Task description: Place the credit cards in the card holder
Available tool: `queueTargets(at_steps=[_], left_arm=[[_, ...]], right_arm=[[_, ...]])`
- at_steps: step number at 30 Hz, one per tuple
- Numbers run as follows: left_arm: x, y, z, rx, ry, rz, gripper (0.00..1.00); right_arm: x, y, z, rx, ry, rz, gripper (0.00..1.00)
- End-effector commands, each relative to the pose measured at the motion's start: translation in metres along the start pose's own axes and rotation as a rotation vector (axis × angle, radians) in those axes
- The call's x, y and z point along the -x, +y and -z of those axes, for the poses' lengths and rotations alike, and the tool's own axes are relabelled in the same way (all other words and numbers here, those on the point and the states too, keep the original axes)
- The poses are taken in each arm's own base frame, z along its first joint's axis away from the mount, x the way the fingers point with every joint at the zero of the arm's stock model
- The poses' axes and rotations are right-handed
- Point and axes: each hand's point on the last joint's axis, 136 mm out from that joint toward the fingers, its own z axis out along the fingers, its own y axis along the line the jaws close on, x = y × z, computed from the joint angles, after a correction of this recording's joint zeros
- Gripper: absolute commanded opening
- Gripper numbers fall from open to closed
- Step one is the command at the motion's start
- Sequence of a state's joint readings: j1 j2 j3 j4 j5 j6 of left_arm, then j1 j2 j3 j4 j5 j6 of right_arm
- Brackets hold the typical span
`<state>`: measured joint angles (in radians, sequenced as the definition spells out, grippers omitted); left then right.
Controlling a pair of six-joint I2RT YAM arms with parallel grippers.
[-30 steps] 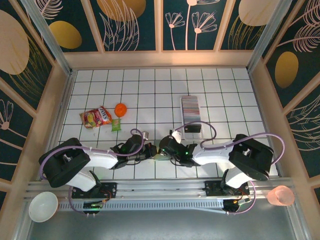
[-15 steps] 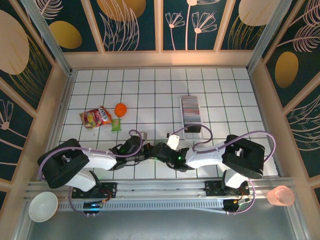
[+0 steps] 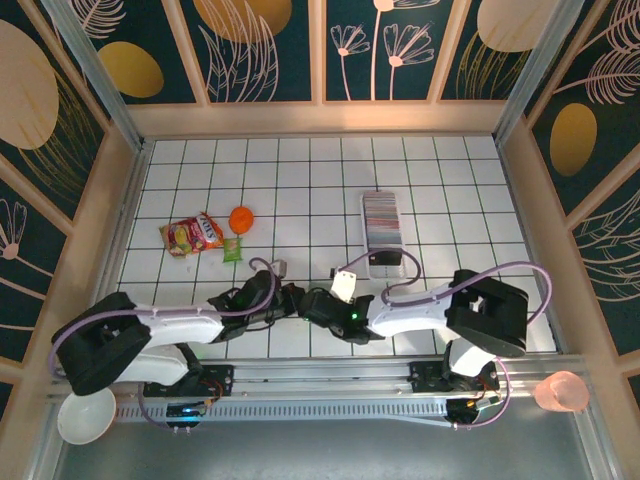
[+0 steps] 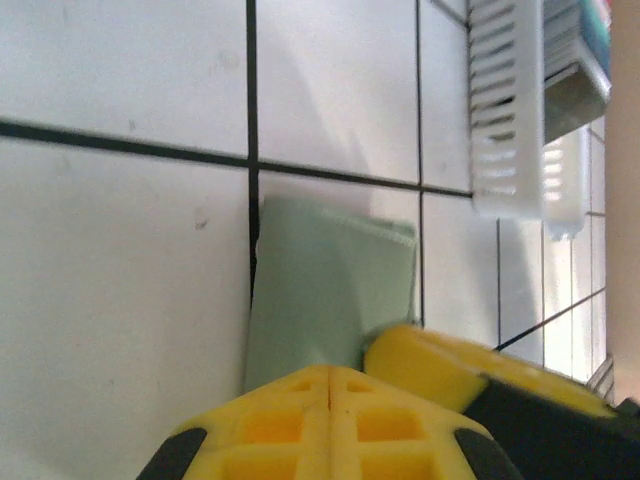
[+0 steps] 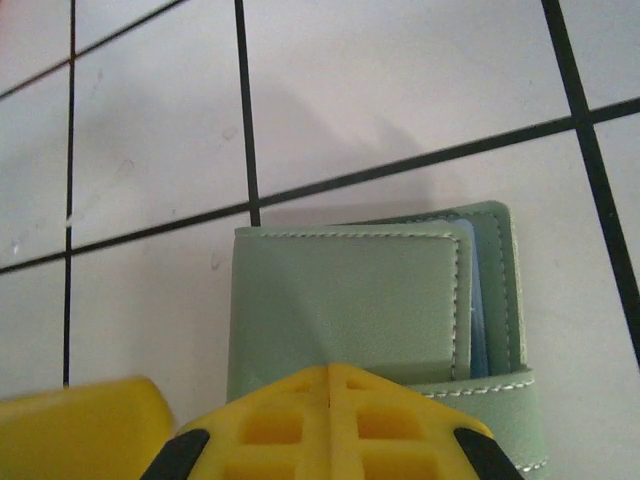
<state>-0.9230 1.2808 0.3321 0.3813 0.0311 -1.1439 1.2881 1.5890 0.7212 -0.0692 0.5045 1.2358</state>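
Currently your card holder (image 5: 345, 315) lies folded on the table (image 3: 300, 180) beneath the left gripper (image 4: 330, 415) and right gripper (image 5: 330, 420), each with fingers pressed together; the cards (image 3: 381, 215) stand apart in a tray (image 4: 520, 120), snack packet (image 3: 192, 236) well left.

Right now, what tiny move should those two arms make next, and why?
Probably open the fingers and back the left gripper away. The card holder lies folded shut on the tile, the left gripper and right gripper both sit right at it, and the credit cards stand in the clear tray, so nothing fits until it opens.
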Motion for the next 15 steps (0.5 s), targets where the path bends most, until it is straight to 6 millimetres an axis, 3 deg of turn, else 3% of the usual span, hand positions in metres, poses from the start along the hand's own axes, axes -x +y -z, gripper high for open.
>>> queueTargets(at_steps=[1,4,7,9,12,15], left_arm=[[0.023,0.01,0.015,0.13,-0.105,-0.051,0.07],[0.042,0.011,0.034,0.182,-0.199,-0.072,0.15],[0.058,0.011,0.054,0.212,-0.285,-0.081,0.2],[0.066,0.011,0.066,0.223,-0.33,-0.081,0.27],[0.076,0.007,0.081,0.227,-0.384,-0.089,0.36],[0.086,0.004,0.097,0.251,-0.431,-0.111,0.56]], right_arm=[[0.002,-0.013,0.006,-0.034,0.079,0.083,0.02],[0.035,0.016,0.014,0.063,0.018,0.07,0.07],[0.054,0.037,0.022,0.157,-0.003,0.064,0.13],[0.061,0.045,0.024,0.196,-0.001,0.062,0.25],[0.065,0.049,0.026,0.205,0.009,0.075,0.52],[0.075,0.048,0.035,0.19,-0.017,0.101,0.59]])
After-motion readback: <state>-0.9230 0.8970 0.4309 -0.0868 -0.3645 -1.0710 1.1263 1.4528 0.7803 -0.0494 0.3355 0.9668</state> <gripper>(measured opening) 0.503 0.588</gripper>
